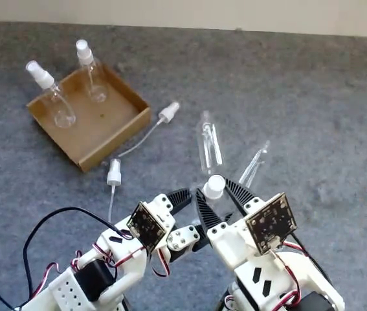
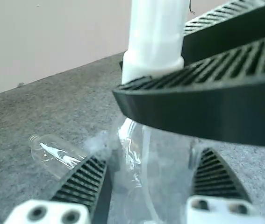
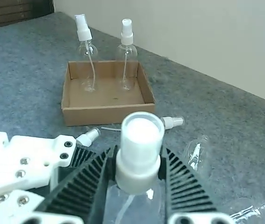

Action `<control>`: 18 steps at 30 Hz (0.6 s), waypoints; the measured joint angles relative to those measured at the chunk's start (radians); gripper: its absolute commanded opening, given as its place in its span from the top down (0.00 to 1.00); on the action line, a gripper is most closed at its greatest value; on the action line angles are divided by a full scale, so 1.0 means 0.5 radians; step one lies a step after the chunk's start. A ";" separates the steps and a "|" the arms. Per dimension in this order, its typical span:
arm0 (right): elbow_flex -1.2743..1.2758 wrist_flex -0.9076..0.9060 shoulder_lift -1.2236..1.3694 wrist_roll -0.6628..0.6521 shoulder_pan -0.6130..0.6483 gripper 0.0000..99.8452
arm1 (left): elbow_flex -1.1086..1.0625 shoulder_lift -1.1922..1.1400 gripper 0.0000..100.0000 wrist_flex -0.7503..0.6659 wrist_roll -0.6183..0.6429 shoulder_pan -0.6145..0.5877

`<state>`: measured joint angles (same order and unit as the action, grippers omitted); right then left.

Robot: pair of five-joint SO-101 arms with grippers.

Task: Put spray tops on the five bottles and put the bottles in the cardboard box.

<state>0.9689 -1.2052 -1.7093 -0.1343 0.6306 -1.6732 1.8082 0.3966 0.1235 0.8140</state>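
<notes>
- My left pincer [image 2: 148,198] is closed in on the belly of a clear, rounded plastic bottle [image 2: 137,144], with one ribbed finger against each side. The bottle stands upright between the two arms.
- My right pincer [image 3: 139,161] sits directly above it, part open around the collar of the white plastic spray top [image 3: 139,133] at the bottle's neck.
- I judge the bottle empty, very light and thin-walled. A hard squeeze would dent it, and the slick plastic could twist in the grip. The low belly is where to steady it. The stiff collar, not the nozzle cap, is the place to take hold for pressing or turning.
- Just ahead of the right pincer, an uncapped clear bottle [image 1: 209,139] lies on its side on the grey carpeted desk [image 1: 312,97]. Beside it is what looks like a second bare bottle [image 1: 255,162]. Both could roll when nudged, so I would grip them across the body.
- Ahead of the left pincer lies a loose white spray top with a thin dip tube [image 1: 114,173]. A second loose spray top [image 1: 169,111] lies farther out. The tubes look bendy, so I would take each by its head.
- Farthest out, ahead and left of both pincers, is the shallow brown cardboard box [image 1: 118,139]. In it the first finished bottle [image 1: 59,107] and the second finished bottle [image 1: 94,84] stand upright. They look top-heavy and easy to tip.
</notes>
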 measured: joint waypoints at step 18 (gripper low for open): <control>-0.006 -0.166 -0.006 -0.206 0.000 0.88 | 0.000 -0.003 0.94 -0.061 -0.003 -0.169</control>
<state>0.9659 -1.2881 -1.7123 -0.2371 0.6306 -1.6732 1.8067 0.3659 0.1220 0.7296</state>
